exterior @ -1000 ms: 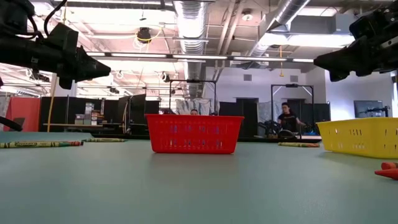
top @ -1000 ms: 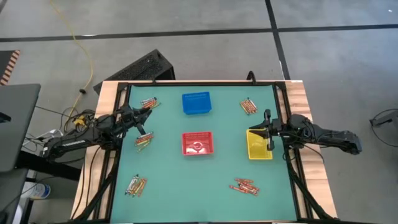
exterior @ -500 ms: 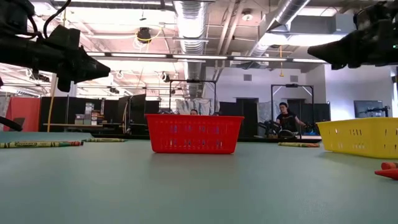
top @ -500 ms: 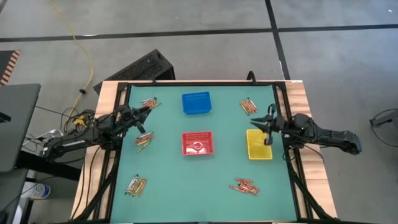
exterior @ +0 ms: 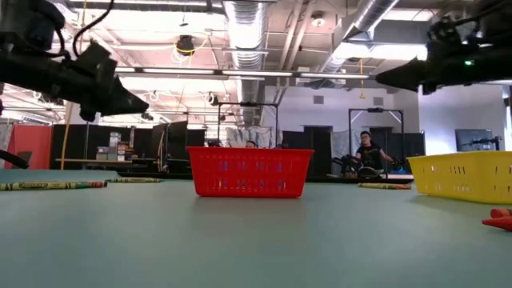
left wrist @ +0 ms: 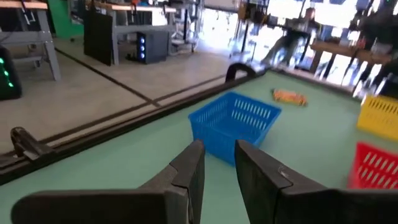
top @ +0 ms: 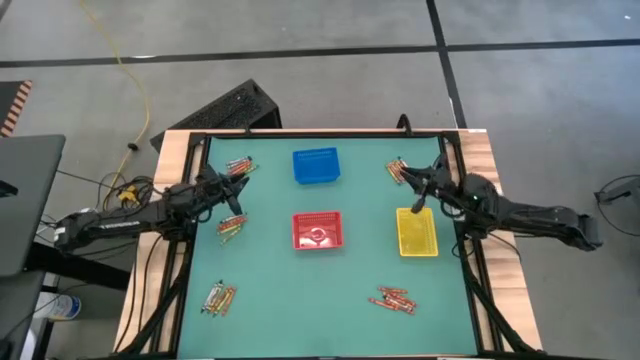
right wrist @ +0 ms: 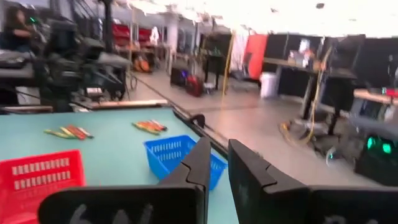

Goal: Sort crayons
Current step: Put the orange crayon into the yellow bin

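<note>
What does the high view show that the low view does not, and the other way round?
Only the high view shows the blue basket, the crayon pile at the table's near left corner and the one at its far right. Only the low view shows the room behind, with a seated person and ceiling ducts. Both show the red basket, the yellow basket, the left gripper and the right gripper, raised above the table.

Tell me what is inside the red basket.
From above, the red basket shows a pale curled mark on its floor; what it is cannot be told. No crayons can be made out inside. In the low view its mesh wall hides the contents.
</note>
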You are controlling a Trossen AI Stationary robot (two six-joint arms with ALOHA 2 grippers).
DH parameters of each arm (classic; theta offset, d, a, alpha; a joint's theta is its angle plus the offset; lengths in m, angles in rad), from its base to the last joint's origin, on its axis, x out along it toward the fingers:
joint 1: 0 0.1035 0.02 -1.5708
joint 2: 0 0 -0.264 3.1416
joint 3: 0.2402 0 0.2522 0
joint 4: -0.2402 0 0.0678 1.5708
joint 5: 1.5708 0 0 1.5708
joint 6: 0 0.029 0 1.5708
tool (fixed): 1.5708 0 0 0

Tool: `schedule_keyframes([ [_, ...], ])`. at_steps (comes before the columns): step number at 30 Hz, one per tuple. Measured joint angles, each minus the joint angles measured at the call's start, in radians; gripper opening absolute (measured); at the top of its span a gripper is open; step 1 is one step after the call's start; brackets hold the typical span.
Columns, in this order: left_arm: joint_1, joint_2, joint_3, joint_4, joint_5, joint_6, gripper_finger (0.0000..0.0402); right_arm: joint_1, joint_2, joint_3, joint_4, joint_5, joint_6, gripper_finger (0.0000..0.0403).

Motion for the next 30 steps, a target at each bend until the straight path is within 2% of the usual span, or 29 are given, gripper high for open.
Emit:
schedule_keyframes([
  [8, 0.039, 0.222, 0.056, 0.013, -0.026, 0.053, 0.0077, -0.093, 0.352, 0.257, -0.204, -0.003, 0.064, 0.0063],
  [15, 0.075, 0.299, 0.081, 0.018, -0.020, 0.047, 0.0077, -0.220, 0.611, 0.553, -0.656, -0.002, 0.211, 0.0065],
  [19, 0.097, 0.318, 0.082, 0.056, -0.018, 0.050, 0.0077, -0.289, 0.738, 0.641, -0.787, -0.003, 0.236, 0.0075],
  [24, 0.133, 0.327, 0.083, 0.123, -0.018, 0.098, 0.0077, -0.350, 0.862, 0.704, -0.874, -0.003, 0.241, 0.0111],
  [30, 0.189, 0.326, 0.083, 0.179, -0.018, 0.155, 0.0077, -0.393, 0.958, 0.734, -0.944, -0.014, 0.233, 0.0186],
])
